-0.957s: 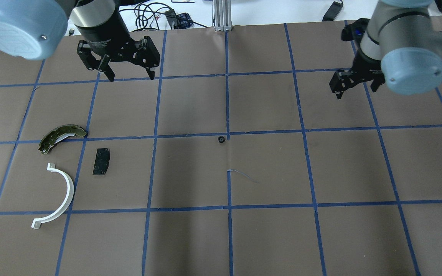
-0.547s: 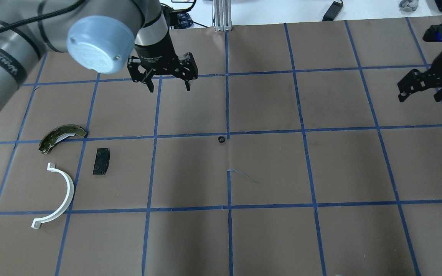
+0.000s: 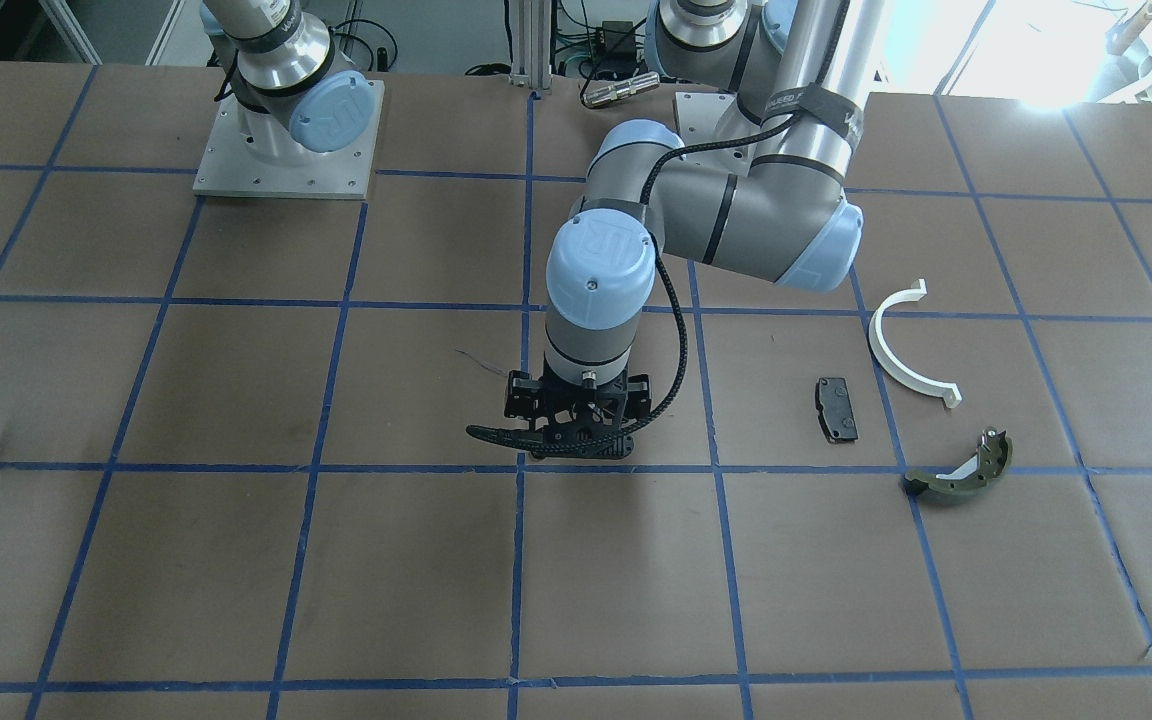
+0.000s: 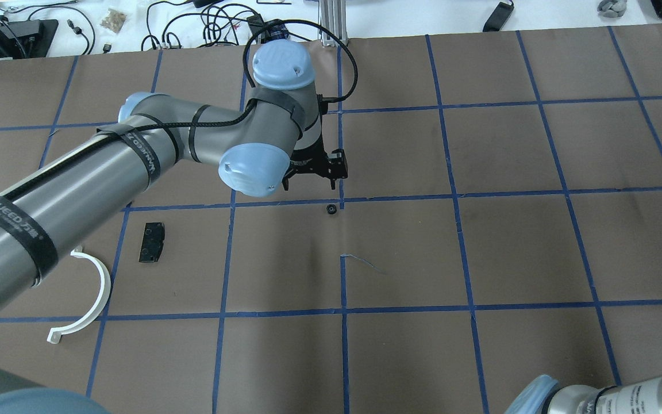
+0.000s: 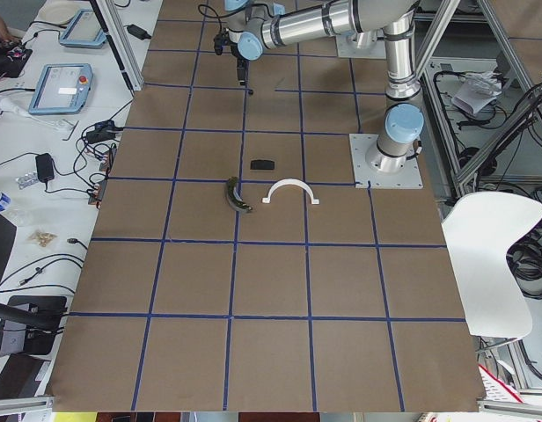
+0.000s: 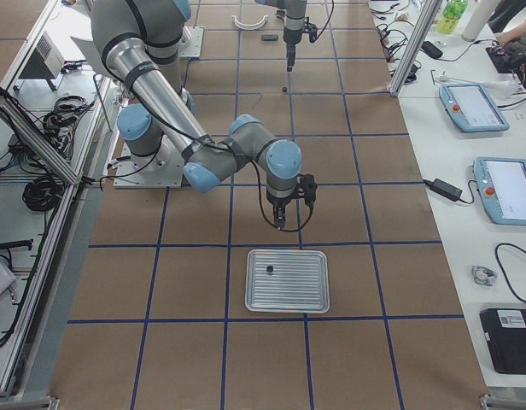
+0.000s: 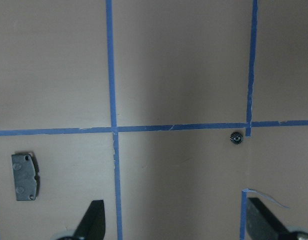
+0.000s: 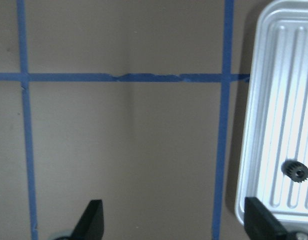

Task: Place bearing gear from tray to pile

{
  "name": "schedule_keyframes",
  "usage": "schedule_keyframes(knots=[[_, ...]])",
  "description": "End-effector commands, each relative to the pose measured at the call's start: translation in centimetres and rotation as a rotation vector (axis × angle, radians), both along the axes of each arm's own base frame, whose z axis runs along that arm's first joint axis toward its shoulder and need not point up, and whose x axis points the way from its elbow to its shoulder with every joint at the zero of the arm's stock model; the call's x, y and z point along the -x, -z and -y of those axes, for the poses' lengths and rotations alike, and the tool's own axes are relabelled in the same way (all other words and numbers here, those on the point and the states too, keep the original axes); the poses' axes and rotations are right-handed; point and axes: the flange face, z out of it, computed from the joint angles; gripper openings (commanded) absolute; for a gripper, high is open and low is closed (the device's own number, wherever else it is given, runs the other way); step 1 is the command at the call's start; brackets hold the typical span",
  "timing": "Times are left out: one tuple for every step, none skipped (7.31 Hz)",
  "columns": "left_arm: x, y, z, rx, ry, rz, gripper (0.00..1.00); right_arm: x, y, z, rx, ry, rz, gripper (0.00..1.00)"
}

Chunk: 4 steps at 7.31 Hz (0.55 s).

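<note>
One small black bearing gear (image 8: 296, 171) lies in the ribbed metal tray (image 8: 274, 110). Another gear (image 4: 331, 209) lies on the brown table by a tape crossing and also shows in the left wrist view (image 7: 236, 138). My left gripper (image 4: 310, 184) is open and empty, just beyond that gear. My right gripper (image 8: 176, 225) is open and empty, beside the tray's edge. The pile holds a white half-ring (image 4: 87, 299), a black pad (image 4: 151, 242) and an olive shoe (image 3: 961, 472). My left arm hides the shoe in the overhead view.
The tray (image 6: 289, 282) sits at the table's right end, near my right arm. Blue tape lines grid the table. Cables and devices lie past the far edge. A loose bit of tape (image 4: 365, 263) lies near the middle.
My left arm has swung right and lower, bringing its open gripper close to the gear on the table. My right gripper has left the overhead view towards the tray.
</note>
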Motion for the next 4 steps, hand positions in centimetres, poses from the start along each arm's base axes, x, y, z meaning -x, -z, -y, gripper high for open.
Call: schedule_keyframes(knots=[[0.7,3.5,-1.8,0.005,0.004,-0.004,1.0,5.6,5.0,-1.6,-0.036,0.013,-0.058,0.97],[1.4,4.3,-2.1,0.005,0.016,-0.004,1.0,8.1,6.9,-2.5,-0.034,0.034,-0.059,0.96],[1.8,4.9,-1.7,0.027,0.019,-0.014,1.0,8.7,7.0,-2.2,-0.016,0.036,-0.104,0.96],[2.2,5.9,-1.3,0.035,0.01,-0.018,1.0,9.1,7.8,-2.0,-0.012,0.034,-0.116,0.96]])
